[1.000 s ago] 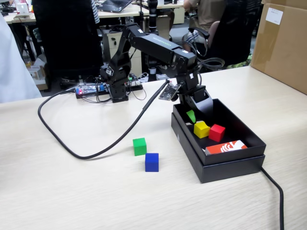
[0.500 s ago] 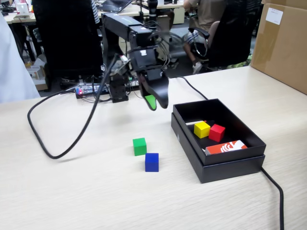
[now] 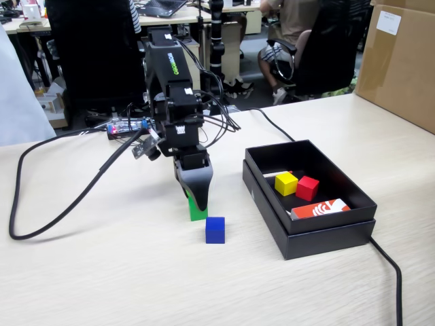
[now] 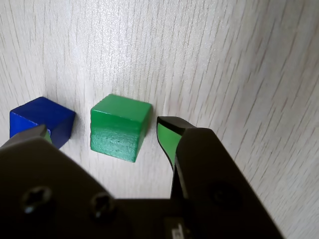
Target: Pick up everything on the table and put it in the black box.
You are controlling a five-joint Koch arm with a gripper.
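Green cube (image 4: 119, 127) sits between the spread hand's (image 4: 102, 132) jaws (untouched), apparently lined up for pinching.

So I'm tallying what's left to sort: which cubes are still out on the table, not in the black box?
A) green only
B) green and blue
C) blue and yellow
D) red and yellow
B: the green cube and blue cube sit on the table; the yellow cube and red cube lie in the black box.
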